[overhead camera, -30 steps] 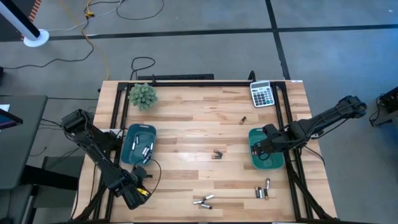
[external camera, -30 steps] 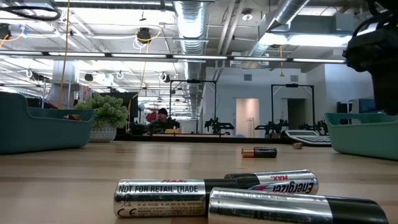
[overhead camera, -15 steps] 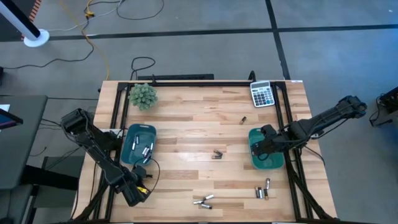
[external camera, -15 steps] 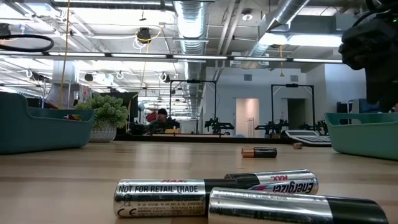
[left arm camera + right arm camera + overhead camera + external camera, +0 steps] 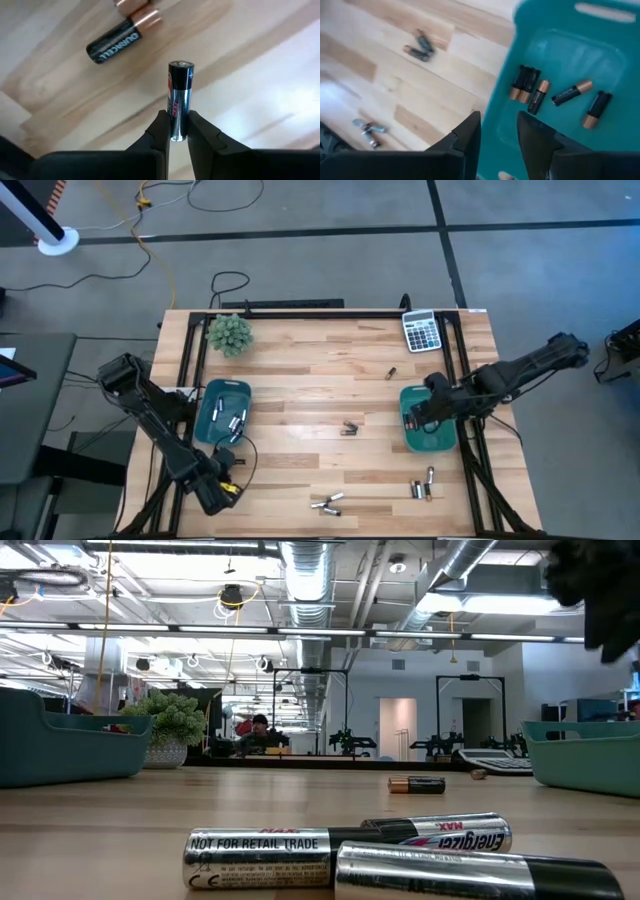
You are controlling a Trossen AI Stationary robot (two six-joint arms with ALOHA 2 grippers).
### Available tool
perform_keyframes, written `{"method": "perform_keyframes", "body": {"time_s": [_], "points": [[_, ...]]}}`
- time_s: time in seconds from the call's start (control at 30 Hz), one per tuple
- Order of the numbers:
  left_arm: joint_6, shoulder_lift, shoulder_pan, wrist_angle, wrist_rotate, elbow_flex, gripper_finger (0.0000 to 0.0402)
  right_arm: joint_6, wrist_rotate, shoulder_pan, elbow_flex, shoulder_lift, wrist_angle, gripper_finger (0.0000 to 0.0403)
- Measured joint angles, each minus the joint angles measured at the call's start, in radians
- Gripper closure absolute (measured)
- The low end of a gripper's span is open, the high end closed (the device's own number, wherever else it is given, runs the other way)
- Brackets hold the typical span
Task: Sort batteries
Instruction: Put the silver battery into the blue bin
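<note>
The left claw (image 5: 174, 131), at the worktop's (image 5: 300, 380) near-left corner, is clamped on 1 silvery battery (image 5: 178, 95), ready to carry it, probably to the left teal bin (image 5: 221, 412) just beyond. The right claw (image 5: 498, 131) hovers over the right bin (image 5: 560, 100), fingers apart and empty; 5 coppery cells (image 5: 555, 97) lie inside. Loose batteries (image 5: 327, 503) remain along the near edge.

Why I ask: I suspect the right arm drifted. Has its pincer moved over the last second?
Yes. In the low view the right pincer sits higher than before, still over the right teal bin.
</note>
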Motion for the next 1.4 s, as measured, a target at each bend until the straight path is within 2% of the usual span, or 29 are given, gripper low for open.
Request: {"method": "perform_keyframes", "body": {"time_s": [0.1,0.3,0.6,0.73,0.8,0.9,0.97,1.07,1.27,1.4], "points": [[0.003,0.0,0.0,-0.049,-0.057,0.063,0.0367,-0.072,0.065,0.047,0.044,0.0,0.02,0.0278],[0.034,-0.001,0.009,-0.155,-0.229,0.213,0.0367,-0.306,0.268,0.208,0.017,0.011,0.243,0.0292],[0.11,-0.003,0.114,-0.548,-0.336,0.457,0.0367,-0.261,0.306,0.352,-0.021,0.107,0.332,0.0291],[0.179,-0.012,0.198,-0.764,-0.329,0.485,0.0367,-0.213,0.32,0.389,-0.021,0.15,0.348,0.0292],[0.246,-0.036,0.247,-0.798,-0.31,0.46,0.0367,-0.191,0.346,0.4,-0.021,0.171,0.363,0.0292],[0.378,-0.107,0.307,-0.725,-0.342,0.374,0.0367,-0.185,0.363,0.406,-0.021,0.199,0.412,0.0292],[0.434,-0.18,0.351,-0.632,-0.342,0.286,0.0367,-0.185,0.364,0.406,-0.021,0.217,0.448,0.0292],[0.428,-0.308,0.414,-0.547,-0.331,0.124,0.0367,-0.185,0.365,0.406,-0.021,0.243,0.496,0.0292],[0.439,-0.567,0.574,-0.274,-0.227,-0.187,0.0367,-0.183,0.365,0.404,-0.021,0.27,0.549,0.0292],[0.541,-0.647,0.696,-0.17,-0.157,-0.306,0.0367,-0.169,0.365,0.371,-0.021,0.271,0.579,0.0292]]}}
